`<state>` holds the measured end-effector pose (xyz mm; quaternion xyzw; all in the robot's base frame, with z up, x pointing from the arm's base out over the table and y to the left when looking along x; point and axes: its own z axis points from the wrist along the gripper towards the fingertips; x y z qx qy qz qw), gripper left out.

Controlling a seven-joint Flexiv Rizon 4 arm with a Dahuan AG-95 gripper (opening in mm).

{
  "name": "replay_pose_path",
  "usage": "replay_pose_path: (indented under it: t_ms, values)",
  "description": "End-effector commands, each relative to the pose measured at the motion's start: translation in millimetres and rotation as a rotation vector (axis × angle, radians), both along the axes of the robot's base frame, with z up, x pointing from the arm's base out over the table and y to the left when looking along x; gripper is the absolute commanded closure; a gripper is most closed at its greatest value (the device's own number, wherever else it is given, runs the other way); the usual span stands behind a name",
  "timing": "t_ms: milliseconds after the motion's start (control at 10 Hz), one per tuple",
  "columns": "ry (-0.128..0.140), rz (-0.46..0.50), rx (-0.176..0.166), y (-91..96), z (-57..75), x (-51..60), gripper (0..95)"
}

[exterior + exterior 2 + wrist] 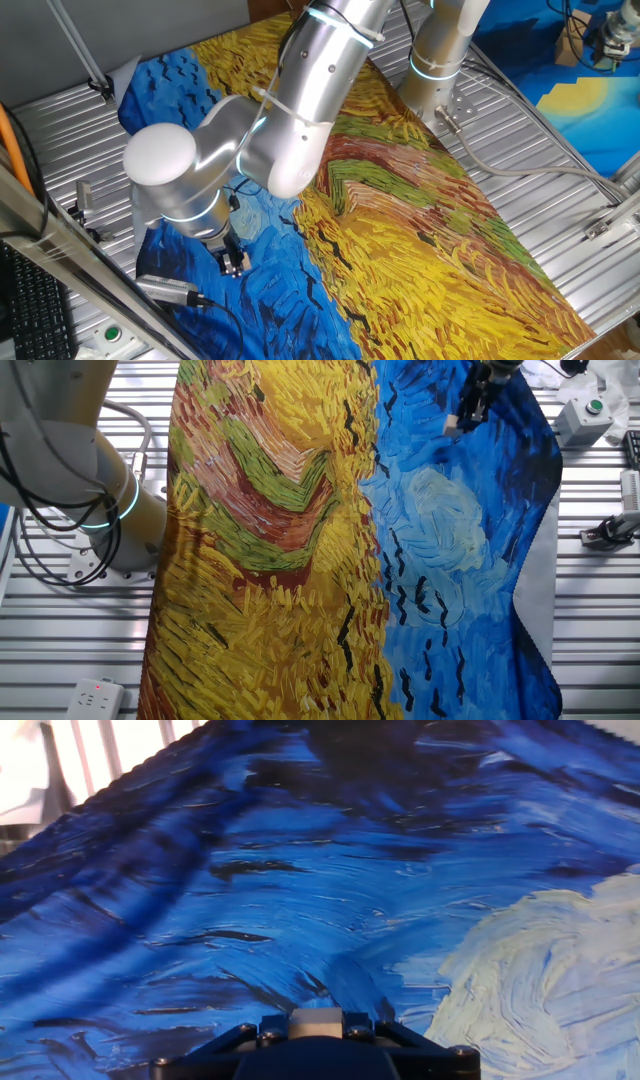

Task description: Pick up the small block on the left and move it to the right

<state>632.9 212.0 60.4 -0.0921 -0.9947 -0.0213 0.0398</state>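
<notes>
The small pale block (316, 1022) sits between my two dark fingers at the bottom edge of the hand view. My gripper (234, 263) is shut on it, low over the blue part of the painted cloth (270, 300) at the near left of one fixed view. In the other fixed view the gripper (462, 418) is at the top right over the blue area, with the pale block (452, 429) at its tips. I cannot tell whether the block touches the cloth.
The cloth's yellow half (440, 240) stretches to the right. The arm's silver links (300, 110) hang over the middle. A silver box-shaped camera with a cable shows beside the gripper. A grey box with a green button (585, 415) stands beyond the cloth's edge.
</notes>
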Motion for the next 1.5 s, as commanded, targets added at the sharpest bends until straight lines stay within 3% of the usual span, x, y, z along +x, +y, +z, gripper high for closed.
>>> replay_pose_path:
  t_ms: [100,1100,1200,1500]
  values:
    - [0.003,0.000,-0.002,0.9,-0.3,0.7,95.0]
    - [-0.003,-0.027,-0.005,0.9,-0.3,0.7,95.0]
    - [-0.003,-0.025,-0.004,0.9,-0.3,0.7,76.0]
    - [-0.003,-0.024,-0.006,0.9,-0.8,0.7,76.0]
